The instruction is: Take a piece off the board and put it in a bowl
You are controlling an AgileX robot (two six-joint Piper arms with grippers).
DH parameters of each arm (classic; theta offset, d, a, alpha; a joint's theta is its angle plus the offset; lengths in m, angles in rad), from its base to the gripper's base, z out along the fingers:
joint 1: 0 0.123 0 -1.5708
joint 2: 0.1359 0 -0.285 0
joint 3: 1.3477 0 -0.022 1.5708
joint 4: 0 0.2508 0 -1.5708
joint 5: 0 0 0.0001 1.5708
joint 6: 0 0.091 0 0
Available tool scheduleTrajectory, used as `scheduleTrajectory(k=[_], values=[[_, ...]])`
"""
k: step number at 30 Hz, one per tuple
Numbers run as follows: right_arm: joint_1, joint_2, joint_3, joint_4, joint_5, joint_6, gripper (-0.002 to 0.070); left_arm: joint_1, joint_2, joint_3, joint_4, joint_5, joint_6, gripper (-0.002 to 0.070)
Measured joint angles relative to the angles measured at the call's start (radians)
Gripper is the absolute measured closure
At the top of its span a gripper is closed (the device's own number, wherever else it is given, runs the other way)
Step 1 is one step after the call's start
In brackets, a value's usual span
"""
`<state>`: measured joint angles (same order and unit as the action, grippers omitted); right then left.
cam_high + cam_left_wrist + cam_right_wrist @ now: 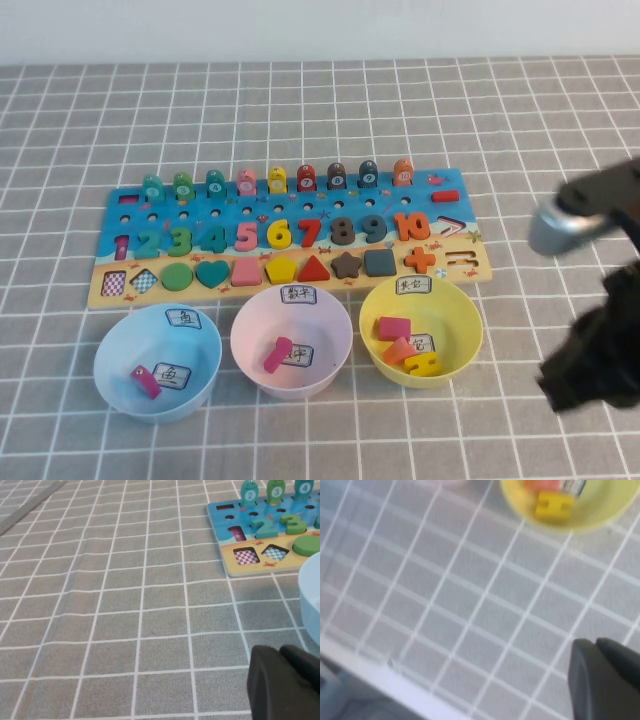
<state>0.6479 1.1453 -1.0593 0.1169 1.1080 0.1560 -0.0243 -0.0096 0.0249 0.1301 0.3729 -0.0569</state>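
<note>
Now the piece [424, 364] lies in the bowl [462, 303], right gripper [585, 385] closed.

yellow equals piece [424, 364] flat in yellow bowl [462, 310]; board [120, 215] behind

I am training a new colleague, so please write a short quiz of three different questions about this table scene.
1. True or false: the yellow equals piece lies in the yellow bowl.
2. Which slot on the board is empty? A) plus B) equals C) star
3. Fill in: the right pincer hovers over the cloth beside the ___ bowl.

Key: 1 true; 2 B; 3 yellow. The left pincer is parked over the cloth near the board's left end.
</note>
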Motion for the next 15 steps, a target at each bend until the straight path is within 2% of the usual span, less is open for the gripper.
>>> scheduleTrajectory(k=[6,10,15], values=[[0.0,-0.131,0.146,0.003,-0.049,-0.064,0.0692,0.0,0.0,0.0,0.0,0.0,0.0,0.0677],[0.0,-0.177,0.275,0.001,-0.184,-0.073,0.0692,0.0,0.0,0.0,0.0,0.0,0.0,0.0677],[-0.012,-0.214,0.473,-0.035,-0.462,-0.075,0.0692,0.0,0.0,0.0,0.0,0.0,0.0,0.0677]])
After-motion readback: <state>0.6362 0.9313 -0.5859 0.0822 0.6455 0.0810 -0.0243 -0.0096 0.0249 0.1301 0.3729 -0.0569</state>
